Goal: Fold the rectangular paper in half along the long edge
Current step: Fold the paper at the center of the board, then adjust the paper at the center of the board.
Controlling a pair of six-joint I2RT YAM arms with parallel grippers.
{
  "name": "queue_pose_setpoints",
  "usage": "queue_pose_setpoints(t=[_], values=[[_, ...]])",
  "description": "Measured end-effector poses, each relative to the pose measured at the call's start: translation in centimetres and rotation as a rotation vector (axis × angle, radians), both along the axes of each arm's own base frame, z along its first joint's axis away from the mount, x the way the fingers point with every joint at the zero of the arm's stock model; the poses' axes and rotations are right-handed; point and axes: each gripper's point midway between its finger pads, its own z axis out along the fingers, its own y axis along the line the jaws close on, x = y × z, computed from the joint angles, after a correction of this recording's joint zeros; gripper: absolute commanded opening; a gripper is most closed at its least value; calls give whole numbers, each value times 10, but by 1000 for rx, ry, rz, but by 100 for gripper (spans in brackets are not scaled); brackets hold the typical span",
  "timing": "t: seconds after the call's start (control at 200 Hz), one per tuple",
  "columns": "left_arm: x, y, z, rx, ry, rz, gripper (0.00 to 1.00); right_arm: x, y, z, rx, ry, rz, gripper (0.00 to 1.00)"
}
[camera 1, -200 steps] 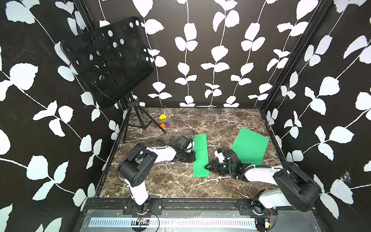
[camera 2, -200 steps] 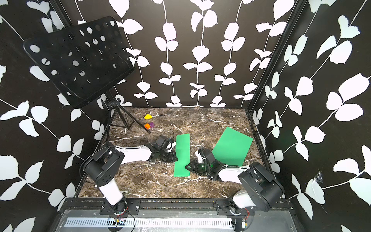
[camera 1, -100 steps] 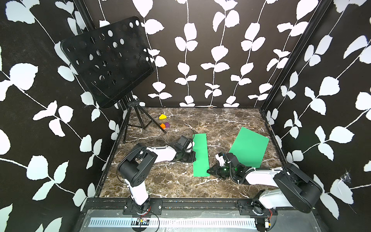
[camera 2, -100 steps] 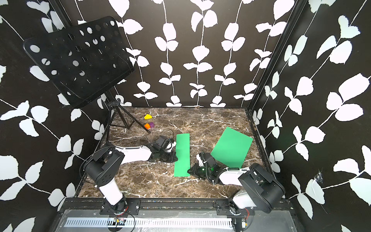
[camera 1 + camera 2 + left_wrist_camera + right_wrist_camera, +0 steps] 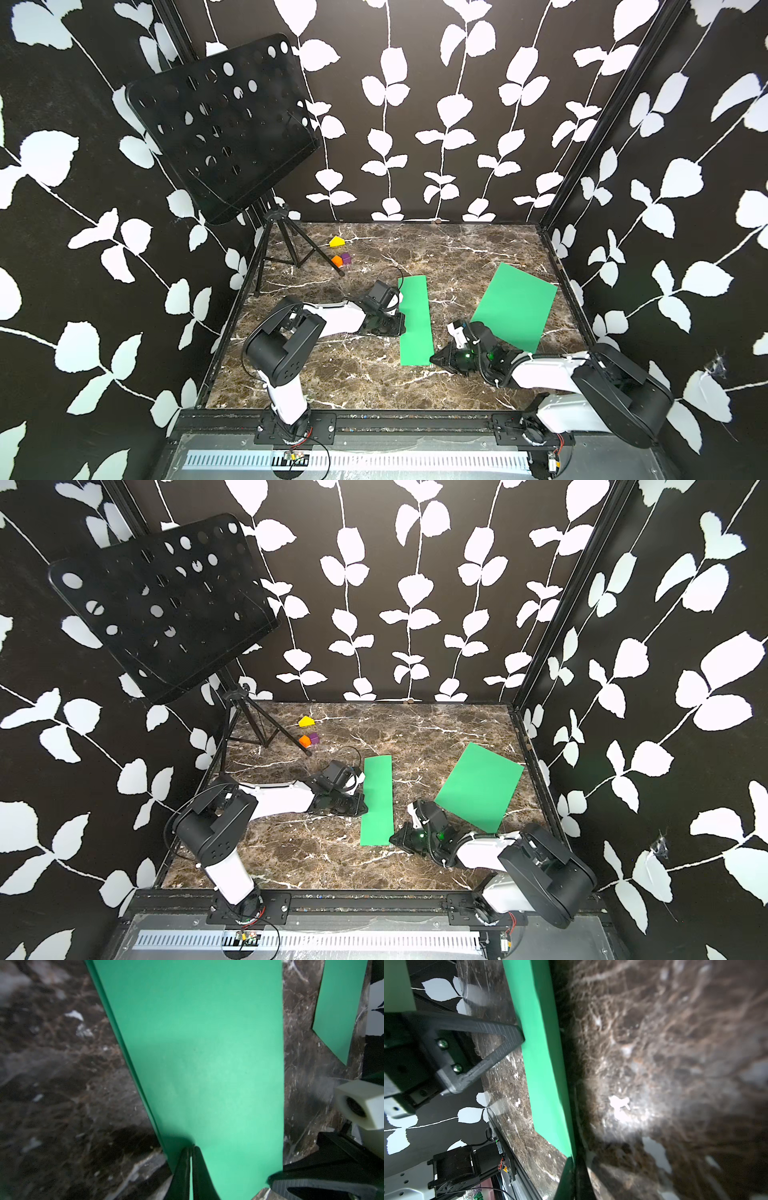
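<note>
1. The folded green paper (image 5: 413,320) lies flat on the marble table (image 5: 357,382) as a narrow strip. It is to the right of the music stand (image 5: 224,129) and nearer my side than the stand's tripod feet.
2. Its long axis runs from my side toward the back wall, leaning only slightly. The far short end is the end closest to the music stand. In the left wrist view, a lower layer peeks out along 1 long edge.
3. The left gripper (image 5: 191,1150) has its jaws together. Its tips rest on top of the strip, just inside the long edge that faces the music stand.
4. The right gripper (image 5: 433,358) is also closed, with its tips touching the strip's corner farthest from the music stand. I cannot tell whether any paper is pinched.
5. A 2nd green sheet (image 5: 515,307), unfolded, lies farther from the music stand. It is apart from the strip and turned at an angle.
</note>
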Motion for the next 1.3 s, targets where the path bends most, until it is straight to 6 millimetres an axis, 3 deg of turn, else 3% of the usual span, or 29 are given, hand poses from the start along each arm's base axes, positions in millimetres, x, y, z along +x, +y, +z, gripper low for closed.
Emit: queue_pose_setpoints(t=[0.075, 0.18, 0.32, 0.52, 0.7, 0.82, 0.925, 1.04, 1.165, 1.3], values=[[0, 0, 0, 3, 0, 0, 10, 1, 2, 4, 11, -10, 6, 50], [0, 1, 0, 7, 0, 0, 15, 7, 7, 14, 14, -46, 19, 61], [4, -2, 6, 8, -6, -3, 28, 16, 1, 16, -58, -76, 8, 61], [7, -7, 16, -3, 6, -4, 38, 30, -16, 14, -149, -102, -20, 60], [27, -35, 52, -143, -46, -2, 49, 49, -18, 24, -217, -153, 5, 60], [32, -36, 74, -179, -93, 19, 61, 72, -13, 43, -238, -231, 24, 58], [33, -20, 94, -166, -167, 76, 73, 102, 1, 55, -271, -288, 71, 50], [21, 16, 102, -113, -236, 160, 86, 138, 25, 61, -287, -347, 126, 33], [1, 55, 90, -36, -247, 246, 91, 171, 55, 53, -277, -365, 186, 26], [-15, 84, 73, 32, -244, 304, 92, 192, 76, 31, -280, -341, 235, 24]])
